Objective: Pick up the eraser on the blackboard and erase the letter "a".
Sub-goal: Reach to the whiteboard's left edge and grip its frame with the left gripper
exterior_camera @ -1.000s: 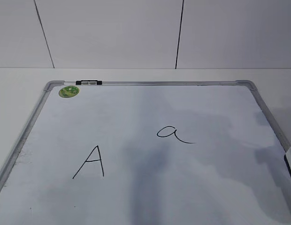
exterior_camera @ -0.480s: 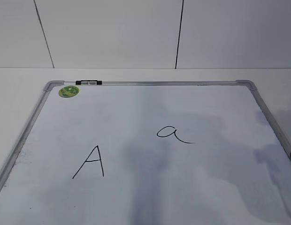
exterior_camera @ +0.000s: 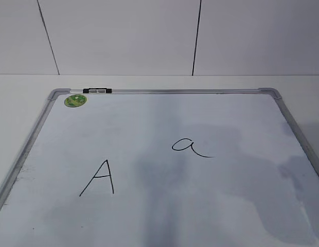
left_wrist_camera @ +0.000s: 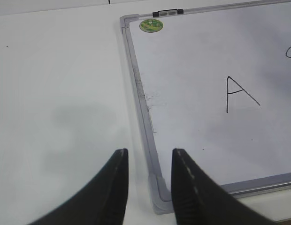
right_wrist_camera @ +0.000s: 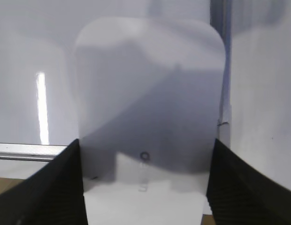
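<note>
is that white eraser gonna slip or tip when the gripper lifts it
The eraser looks like a smooth, stiff plastic block, so it probably won't flex. Its glossy sides could be a bit slippery against the right gripper fingers, which flank both its edges. Flat and low, it seems unlikely to tip or roll.

White blackboard [exterior_camera: 200, 216], silver-grey frame; green sticker [exterior_camera: 75, 100]; black letter "a" [exterior_camera: 189, 146]; white eraser [right_wrist_camera: 150, 103]
</note>
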